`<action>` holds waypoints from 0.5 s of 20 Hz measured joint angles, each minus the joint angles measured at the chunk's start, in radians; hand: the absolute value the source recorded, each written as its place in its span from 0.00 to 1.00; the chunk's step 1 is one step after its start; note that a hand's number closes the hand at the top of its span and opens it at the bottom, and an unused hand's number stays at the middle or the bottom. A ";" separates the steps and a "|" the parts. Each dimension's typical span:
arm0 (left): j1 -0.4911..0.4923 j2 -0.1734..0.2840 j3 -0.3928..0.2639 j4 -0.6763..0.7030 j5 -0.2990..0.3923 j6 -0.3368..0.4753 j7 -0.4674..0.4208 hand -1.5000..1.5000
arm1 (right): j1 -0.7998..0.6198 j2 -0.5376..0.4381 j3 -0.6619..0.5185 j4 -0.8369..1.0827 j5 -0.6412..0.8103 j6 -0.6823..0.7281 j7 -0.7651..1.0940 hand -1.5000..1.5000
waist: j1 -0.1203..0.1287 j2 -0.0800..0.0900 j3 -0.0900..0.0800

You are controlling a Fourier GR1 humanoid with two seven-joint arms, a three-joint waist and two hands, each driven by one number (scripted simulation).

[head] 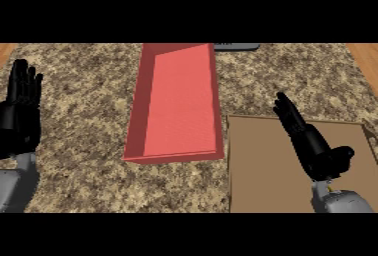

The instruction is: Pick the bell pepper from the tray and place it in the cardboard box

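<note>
Right hand, fingers straight and holding nothing, hovers over the cardboard box; no bell pepper visible, so a misplacement could pass unnoticed.

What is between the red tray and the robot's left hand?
In the head view, only bare speckled counter lies between the red tray and the left hand.

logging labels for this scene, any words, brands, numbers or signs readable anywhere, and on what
None: no text can be read in the head view.
Tray: plain red, no marking.
Box: plain brown cardboard, no print showing.
Counter: speckled stone only.
Dark object at the top edge: mostly cut off, no lettering to make out.
Left hand and right hand: plain black, no labels.
</note>
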 measured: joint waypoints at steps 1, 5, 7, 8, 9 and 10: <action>0.008 0.002 -0.002 0.011 -0.004 -0.006 0.002 0.50 | 0.014 -0.007 -0.003 -0.002 0.004 0.003 -0.003 0.00 | 0.003 -0.008 0.006; 0.064 0.068 -0.010 0.092 -0.073 -0.001 0.047 0.50 | 0.122 -0.087 -0.070 -0.083 -0.014 0.032 -0.051 0.00 | -0.011 -0.029 0.022; 0.098 0.101 -0.018 0.120 -0.103 -0.001 0.070 0.50 | 0.152 -0.178 -0.097 -0.108 0.043 0.053 -0.082 0.00 | -0.015 -0.035 0.017; 0.110 0.108 -0.023 0.132 -0.111 -0.003 0.078 0.50 | 0.157 -0.245 -0.096 -0.107 0.118 0.058 -0.093 0.00 | -0.017 -0.035 0.015; 0.123 0.117 -0.029 0.143 -0.120 -0.004 0.089 0.50 | 0.172 -0.304 -0.100 -0.105 0.187 0.056 -0.110 0.00 | -0.023 -0.037 0.017; 0.135 0.127 -0.032 0.154 -0.128 -0.007 0.101 0.50 | 0.204 -0.342 -0.102 -0.096 0.240 0.049 -0.142 0.00 | -0.028 -0.038 0.020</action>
